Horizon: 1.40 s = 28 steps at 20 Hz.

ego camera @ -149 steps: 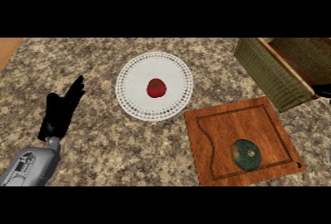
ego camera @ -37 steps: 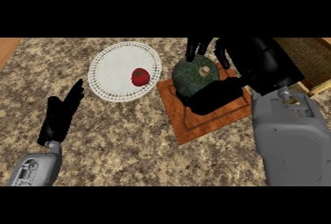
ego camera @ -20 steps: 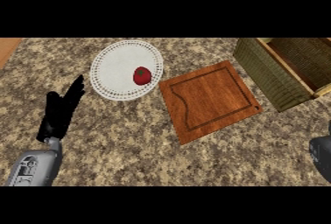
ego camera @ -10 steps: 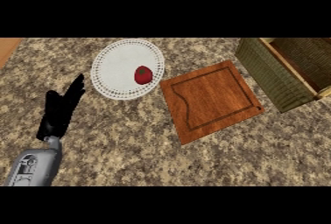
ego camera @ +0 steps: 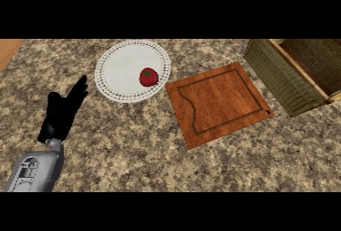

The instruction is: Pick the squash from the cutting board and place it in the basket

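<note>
Head view: cutting board point(ego camera: 220, 106) bare, squash not visible.
It's probably down in the basket point(ego camera: 286, 76) (interior mostly cut off, can't confirm); check that before any new reach. Over the counter point(ego camera: 133, 153) the left robot hand point(ego camera: 61, 115) rests, fingers straight, holding nothing; right robot hand out of frame. One red fruit point(ego camera: 149, 77) on the plate point(ego camera: 120, 67).

1 arm shows, over the near left corner of the counter point(ego camera: 133, 153). Its forearm point(ego camera: 34, 170) is a smooth, rounded shell in light grey, with a darker recessed panel and small dark marks along its side. A narrow pale grey wrist point(ego camera: 54, 144) joins it to the left hand point(ego camera: 58, 118), plain matt black all over, with slim tapering fingers point(ego camera: 78, 89).
</note>
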Tool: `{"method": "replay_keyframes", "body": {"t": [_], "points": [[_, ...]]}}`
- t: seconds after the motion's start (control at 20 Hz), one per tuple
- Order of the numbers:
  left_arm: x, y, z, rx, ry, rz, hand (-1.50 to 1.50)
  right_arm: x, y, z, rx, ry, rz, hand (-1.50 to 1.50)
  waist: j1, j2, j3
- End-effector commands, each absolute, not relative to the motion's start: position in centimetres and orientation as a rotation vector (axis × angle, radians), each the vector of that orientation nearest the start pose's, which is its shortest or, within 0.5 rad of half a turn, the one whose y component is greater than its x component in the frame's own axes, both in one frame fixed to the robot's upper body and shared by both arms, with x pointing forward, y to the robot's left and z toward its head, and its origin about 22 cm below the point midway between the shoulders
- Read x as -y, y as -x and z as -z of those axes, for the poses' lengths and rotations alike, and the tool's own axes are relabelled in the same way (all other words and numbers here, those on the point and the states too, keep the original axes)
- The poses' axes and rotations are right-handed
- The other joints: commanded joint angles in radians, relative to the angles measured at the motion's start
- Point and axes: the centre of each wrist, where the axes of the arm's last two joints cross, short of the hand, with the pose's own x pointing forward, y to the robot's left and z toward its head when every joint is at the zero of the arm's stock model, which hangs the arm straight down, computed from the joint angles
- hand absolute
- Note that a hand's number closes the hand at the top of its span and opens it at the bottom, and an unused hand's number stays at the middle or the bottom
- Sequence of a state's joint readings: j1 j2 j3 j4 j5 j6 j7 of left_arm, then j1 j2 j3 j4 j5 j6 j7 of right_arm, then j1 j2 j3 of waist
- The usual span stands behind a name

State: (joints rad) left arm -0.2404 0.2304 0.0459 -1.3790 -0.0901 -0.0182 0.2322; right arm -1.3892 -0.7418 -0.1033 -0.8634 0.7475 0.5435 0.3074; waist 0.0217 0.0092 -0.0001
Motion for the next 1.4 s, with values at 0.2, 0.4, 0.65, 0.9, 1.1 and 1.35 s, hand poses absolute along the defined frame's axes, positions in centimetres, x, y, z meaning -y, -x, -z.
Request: {"method": "replay_keyframes", "body": {"t": [0.2, 0.4, 0.65, 0.9, 1.1, 1.35], "points": [[-29.0, -30.4, -3.6, 1.379, -0.269, 0.244, 0.0, 33.7, -42.2, -37.4, 1.389, 1.079, -0.922, 1.5, 0.006, 0.001, 0.0], [-26.9, -30.0, -2.5, 1.367, -0.241, 0.23, 0.0, 36.3, -41.9, -36.8, 1.375, 1.064, -0.944, 1.5, 0.0, -0.002, 0.0], [-27.6, -29.4, -2.8, 1.371, -0.269, 0.224, 0.0, 36.9, -43.5, -31.3, 1.35, 0.939, -0.884, 1.5, 0.004, -0.002, 0.001], [-27.0, -29.4, -2.3, 1.366, -0.252, 0.229, 0.0, 37.6, -44.1, -29.4, 1.331, 0.828, -0.74, -1.5, 0.008, 0.0, 0.001], [-26.3, -30.8, -2.1, 1.367, -0.271, 0.228, 0.0, 37.1, -44.3, -30.3, 1.425, 0.822, -0.681, -1.5, 0.001, 0.001, 0.0], [-25.4, -30.2, -1.3, 1.37, -0.245, 0.24, 0.0, 38.9, -43.6, -30.2, 1.578, 0.835, -0.471, -1.5, 0.007, 0.006, 0.001]]}}
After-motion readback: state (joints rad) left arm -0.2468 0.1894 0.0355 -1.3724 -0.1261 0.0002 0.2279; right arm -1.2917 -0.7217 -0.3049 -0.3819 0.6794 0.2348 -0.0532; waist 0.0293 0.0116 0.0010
